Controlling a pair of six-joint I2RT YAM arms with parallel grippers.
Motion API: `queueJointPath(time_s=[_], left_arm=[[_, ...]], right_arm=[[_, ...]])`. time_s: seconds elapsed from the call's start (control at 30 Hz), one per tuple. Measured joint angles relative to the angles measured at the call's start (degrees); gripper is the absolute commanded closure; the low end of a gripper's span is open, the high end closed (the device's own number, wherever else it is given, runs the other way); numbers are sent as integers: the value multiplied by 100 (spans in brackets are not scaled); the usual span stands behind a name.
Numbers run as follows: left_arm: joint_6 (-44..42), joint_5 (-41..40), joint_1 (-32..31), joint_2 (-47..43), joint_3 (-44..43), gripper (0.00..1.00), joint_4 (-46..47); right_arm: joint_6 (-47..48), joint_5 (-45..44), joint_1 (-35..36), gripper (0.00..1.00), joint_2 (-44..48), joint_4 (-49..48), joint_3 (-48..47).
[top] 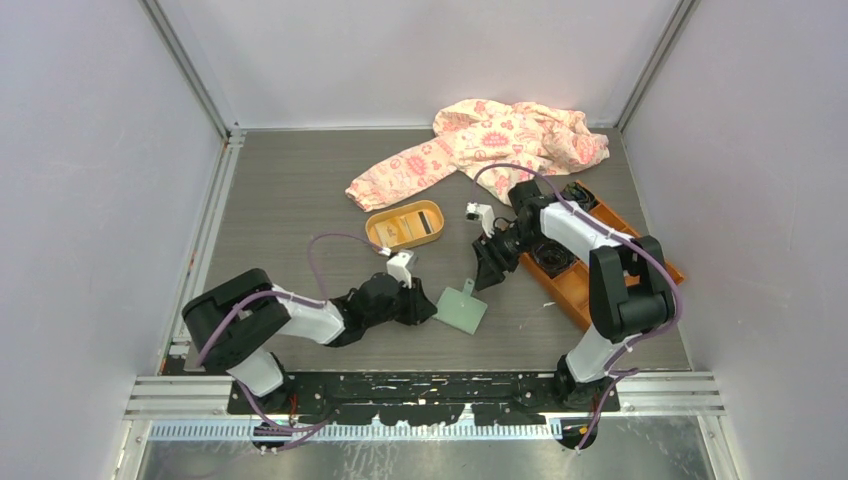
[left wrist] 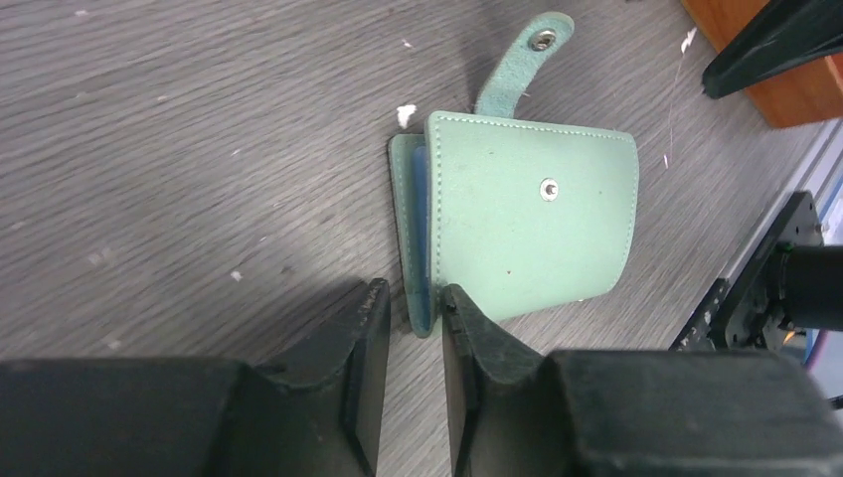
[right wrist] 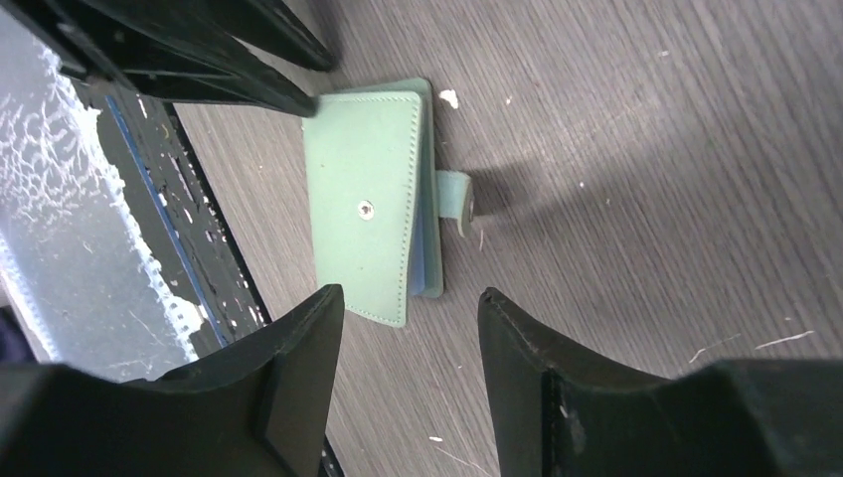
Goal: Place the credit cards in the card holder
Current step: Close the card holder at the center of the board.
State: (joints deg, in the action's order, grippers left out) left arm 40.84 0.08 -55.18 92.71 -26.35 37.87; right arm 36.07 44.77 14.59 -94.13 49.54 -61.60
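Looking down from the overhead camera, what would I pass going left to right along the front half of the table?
Left gripper → pale green card holder → orange compartmented box.

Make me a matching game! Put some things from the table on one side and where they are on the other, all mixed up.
Things:
1. pale green square stitched wallet
2. orange oval tray
3. pink patterned cloth
4. orange compartmented box

Places:
a. back of the grey table
b. right side
c. in the middle, closest to the robot
d. centre, just in front of the cloth

Pairs: 1-c, 2-d, 3-a, 4-b
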Motion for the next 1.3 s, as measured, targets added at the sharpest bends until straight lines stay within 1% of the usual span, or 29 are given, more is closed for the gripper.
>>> queueJointPath(time_s=[0.2, 0.3, 0.37, 0.47, 0.57, 0.73, 0.87, 1.3], left_arm=[[166, -348, -22, -807, 256, 70, -254], [181, -326, -22, -1165, 256, 72, -210], [197, -208, -22, -1220, 221, 74, -197], [234, 157, -22, -1071, 52, 79, -184], [334, 492, -22, -686, -210, 83, -66], [553, 811, -22, 105, -501, 87, 223], [693, 885, -22, 575, -632, 88, 251], [852, 852, -22, 732, -721, 90, 247]], right_arm=[[-393, -190, 35, 43, -186, -227, -7], [-522, -208, 70, 44, -385, -304, -105], [-586, -214, 94, 45, -564, -361, -197], [-634, -240, 179, 48, -780, -417, -330], [-656, -258, 275, 52, -868, -472, -389], [-669, -273, 378, 63, -868, -474, -420], [-640, -286, 422, 67, -868, -468, -450], [-479, -382, 433, 81, -890, -313, -483]])
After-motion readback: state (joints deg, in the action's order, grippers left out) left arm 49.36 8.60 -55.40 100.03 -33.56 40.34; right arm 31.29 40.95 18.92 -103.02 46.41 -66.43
